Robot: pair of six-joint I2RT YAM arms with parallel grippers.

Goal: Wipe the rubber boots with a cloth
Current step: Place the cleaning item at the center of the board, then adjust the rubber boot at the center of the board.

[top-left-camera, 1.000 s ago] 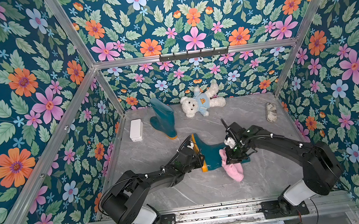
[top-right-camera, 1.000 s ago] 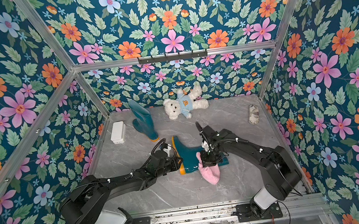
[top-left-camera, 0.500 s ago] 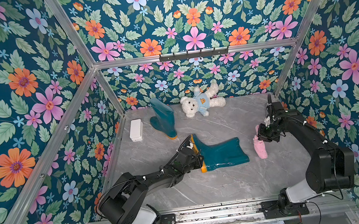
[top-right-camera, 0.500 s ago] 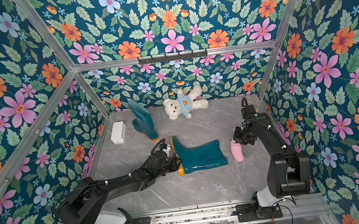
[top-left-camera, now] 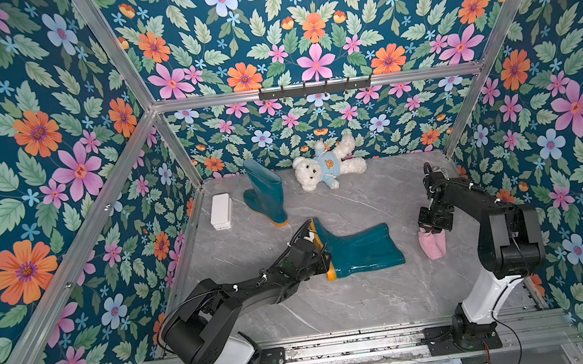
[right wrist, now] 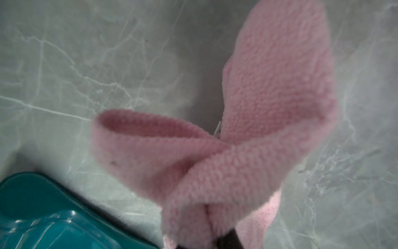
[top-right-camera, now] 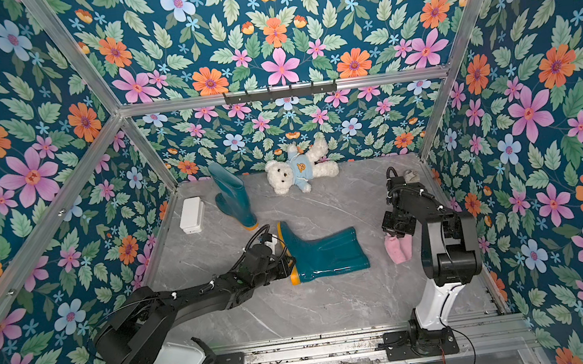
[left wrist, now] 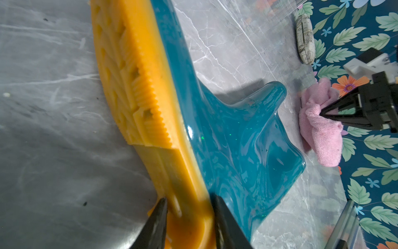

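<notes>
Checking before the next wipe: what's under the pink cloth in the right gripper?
Only bare marble table shows beneath the pink cloth, pinched in the right gripper. The lying boot is beside it, apart. The spot the cloth covers is hidden.

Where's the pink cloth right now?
In both top views the pink cloth hangs pinched in the right gripper, just past the shaft opening of the lying boot, on the robot's right.
</notes>
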